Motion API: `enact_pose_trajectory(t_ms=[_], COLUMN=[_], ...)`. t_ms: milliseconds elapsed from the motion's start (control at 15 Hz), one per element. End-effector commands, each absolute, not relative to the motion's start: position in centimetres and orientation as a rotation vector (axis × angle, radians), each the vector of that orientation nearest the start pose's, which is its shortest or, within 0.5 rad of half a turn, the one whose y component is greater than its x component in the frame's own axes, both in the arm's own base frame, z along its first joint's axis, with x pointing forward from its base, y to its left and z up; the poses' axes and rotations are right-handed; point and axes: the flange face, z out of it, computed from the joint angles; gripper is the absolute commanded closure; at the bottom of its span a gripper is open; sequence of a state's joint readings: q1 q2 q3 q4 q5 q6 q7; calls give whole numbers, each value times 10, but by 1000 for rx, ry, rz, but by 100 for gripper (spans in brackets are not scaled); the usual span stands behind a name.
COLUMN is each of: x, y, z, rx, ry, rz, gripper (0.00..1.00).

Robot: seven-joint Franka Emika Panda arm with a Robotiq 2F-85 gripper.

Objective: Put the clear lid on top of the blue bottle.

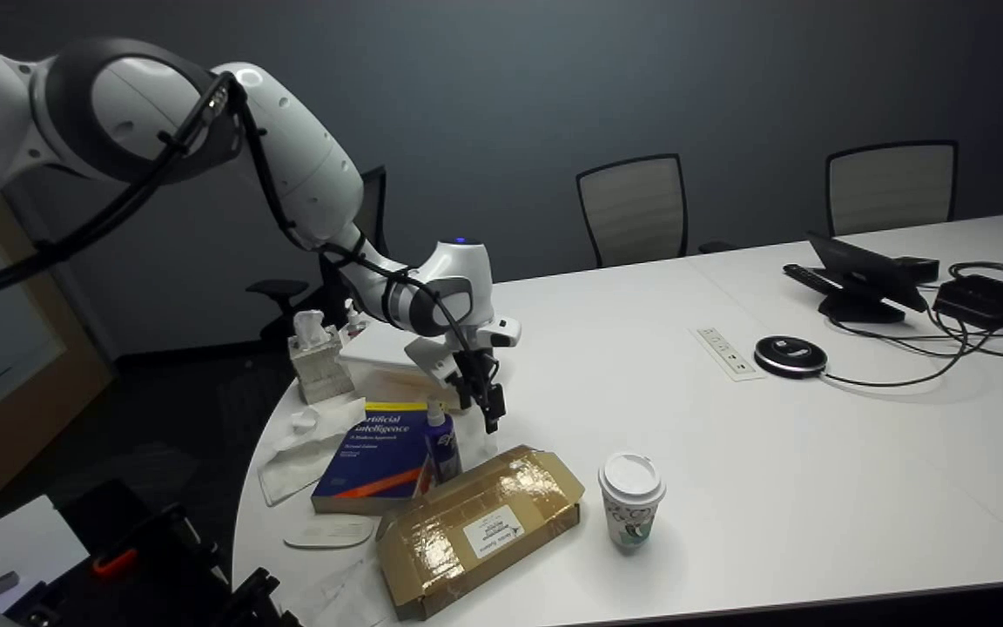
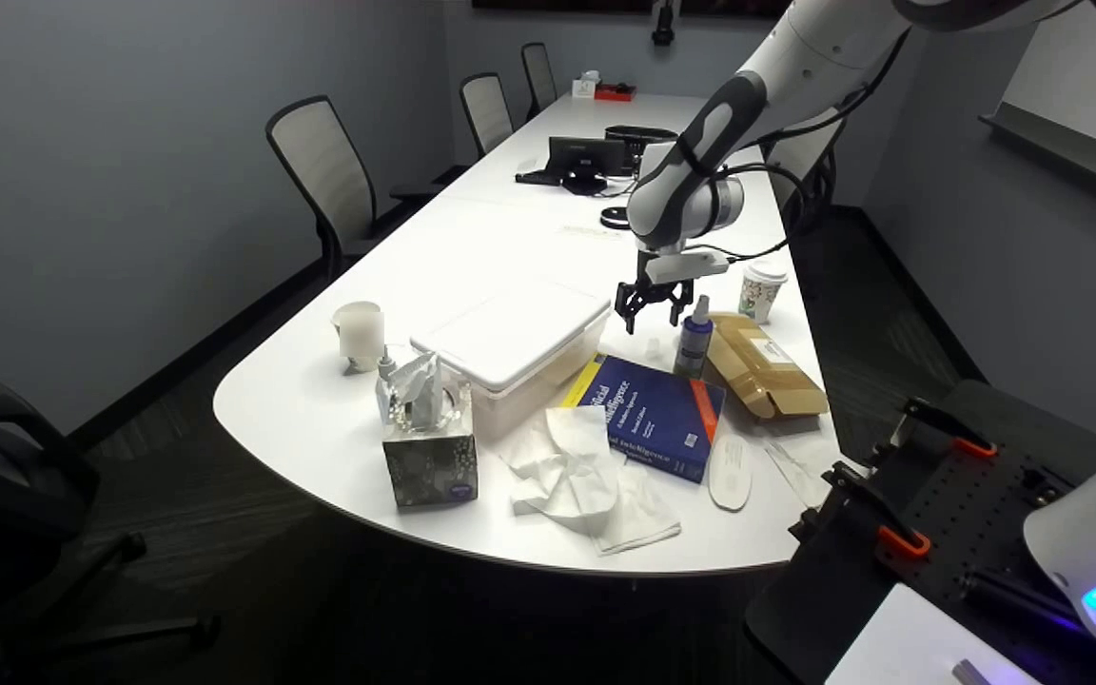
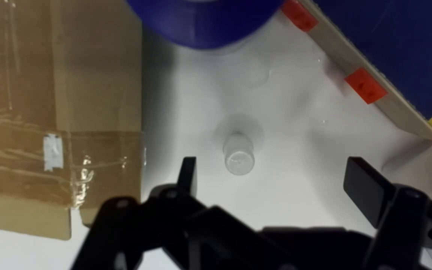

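The clear lid (image 3: 239, 153) is a small translucent cap standing on the white table. It also shows faintly in an exterior view (image 2: 653, 348). The blue bottle (image 2: 693, 348) stands upright beside it, with a bare white spray nozzle on top; it also shows in an exterior view (image 1: 443, 448) and at the top edge of the wrist view (image 3: 204, 24). My gripper (image 3: 270, 167) is open and empty, pointing down above the table close to the lid. In the wrist view the lid lies ahead of the fingertips, nearer the left finger. The gripper also shows in both exterior views (image 1: 479, 414) (image 2: 653, 322).
A cardboard box (image 1: 484, 531) lies on one side of the bottle and a thick blue book (image 2: 648, 414) on the other. A lidded plastic box (image 2: 515, 333), a paper cup (image 1: 630, 501), a tissue box (image 2: 429, 457) and crumpled napkins (image 2: 572, 476) stand around.
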State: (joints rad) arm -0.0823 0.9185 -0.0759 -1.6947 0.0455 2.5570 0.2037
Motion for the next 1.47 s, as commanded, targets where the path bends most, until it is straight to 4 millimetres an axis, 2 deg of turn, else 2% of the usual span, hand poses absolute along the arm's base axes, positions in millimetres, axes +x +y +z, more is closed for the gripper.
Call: enact_pose_trajectory(t_ms=[0,200,267,333,467,533,1067,1400], x=[651,651,651,651,651,650,649,650], y=[-103,-106,-107,-107,-109,-109,-108,-110], z=[50,42,41,39,36,35,29,33], rx=[-3115,-3117,-3119,-3117,-3115,-3115,-3114,-3109], ry=[624,631,633,634,634,636,638,645], rz=[91,105,109,112,120,122,137,132], gripper=[0,0,3,27,29,36,96,94])
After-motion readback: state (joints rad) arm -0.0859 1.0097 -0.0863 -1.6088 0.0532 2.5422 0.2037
